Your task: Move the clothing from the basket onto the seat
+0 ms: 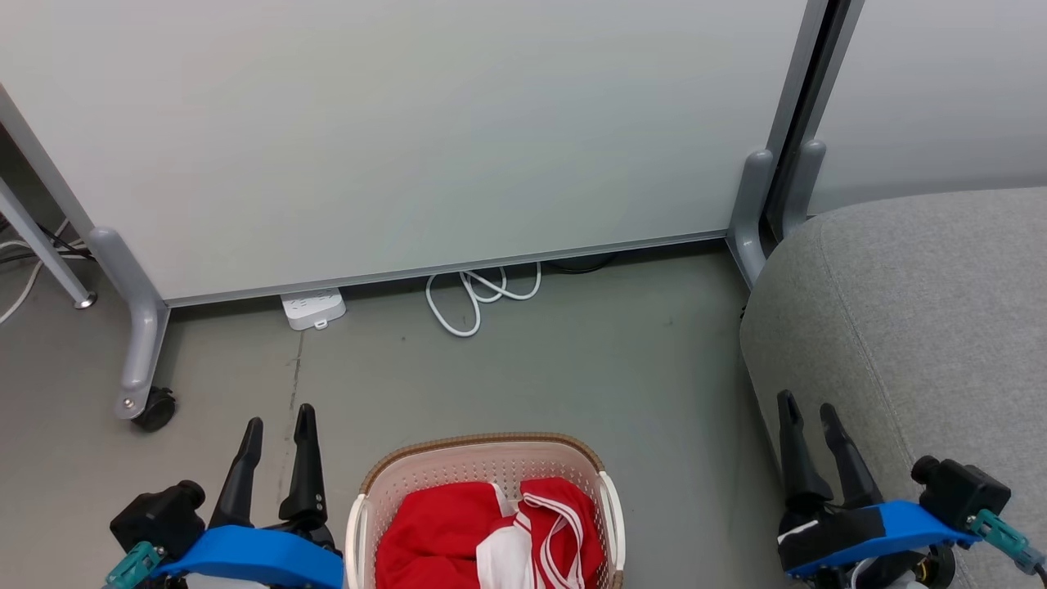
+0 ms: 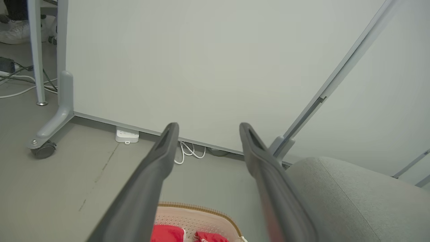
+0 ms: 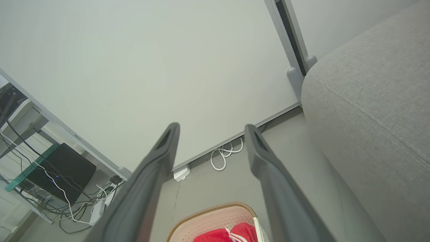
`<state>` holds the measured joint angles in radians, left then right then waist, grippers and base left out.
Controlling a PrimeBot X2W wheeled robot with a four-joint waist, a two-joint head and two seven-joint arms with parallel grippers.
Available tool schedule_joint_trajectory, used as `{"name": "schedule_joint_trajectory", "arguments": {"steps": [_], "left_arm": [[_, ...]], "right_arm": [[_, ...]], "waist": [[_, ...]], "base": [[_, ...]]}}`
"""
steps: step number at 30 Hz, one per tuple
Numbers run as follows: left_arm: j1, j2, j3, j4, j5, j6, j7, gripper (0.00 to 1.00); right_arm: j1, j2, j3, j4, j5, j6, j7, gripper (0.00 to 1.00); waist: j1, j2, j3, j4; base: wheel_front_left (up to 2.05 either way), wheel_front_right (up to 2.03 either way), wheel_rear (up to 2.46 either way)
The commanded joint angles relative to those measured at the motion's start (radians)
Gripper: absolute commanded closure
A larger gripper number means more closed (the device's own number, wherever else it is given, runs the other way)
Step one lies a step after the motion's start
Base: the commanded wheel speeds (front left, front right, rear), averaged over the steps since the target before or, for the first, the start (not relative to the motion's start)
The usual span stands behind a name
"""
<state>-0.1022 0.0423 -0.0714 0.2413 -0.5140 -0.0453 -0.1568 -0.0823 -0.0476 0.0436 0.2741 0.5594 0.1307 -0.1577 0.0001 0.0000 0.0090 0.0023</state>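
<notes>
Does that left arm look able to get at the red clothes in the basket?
Probably yes. The left gripper hangs open and empty just left of the basket, which has no lid; the clothing lies uncovered inside, and nothing stands between them.

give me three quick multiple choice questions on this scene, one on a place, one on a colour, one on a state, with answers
1. Where is the clothing? A in the basket B on the seat C in the left gripper
2. What colour is the looped cable by the partition? A black B white C blue
3. How do the left gripper and the right gripper stand? A both shut B right shut on clothing C both open, empty
Answers: 1 A, red fabric lies inside the basket's rim; 2 B, the loops show white on the grey floor; 3 C, fingers stand apart with nothing between.
</notes>
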Motion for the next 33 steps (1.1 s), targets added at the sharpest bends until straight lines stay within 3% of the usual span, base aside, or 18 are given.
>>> {"name": "schedule_joint_trajectory", "arguments": {"steps": [1, 33], "left_arm": [[-0.021, 0.007, -0.004, -0.004, 0.028, 0.007, -0.01, 0.0], [-0.024, 0.01, -0.031, 0.014, 0.27, 0.017, -0.078, 0.0]], "right_arm": [[-0.024, -0.003, 0.005, -0.004, -0.032, 0.0, -0.01, 0.0], [-0.028, -0.004, 0.027, 0.03, -0.304, 0.0, -0.076, 0.0]], "waist": [[0.0, 0.0, 0.0, 0.0], [0.0, 0.0, 0.002, 0.003]], "base": [[0.0, 0.0, 0.0], [0.0, 0.0, 0.0]]}}
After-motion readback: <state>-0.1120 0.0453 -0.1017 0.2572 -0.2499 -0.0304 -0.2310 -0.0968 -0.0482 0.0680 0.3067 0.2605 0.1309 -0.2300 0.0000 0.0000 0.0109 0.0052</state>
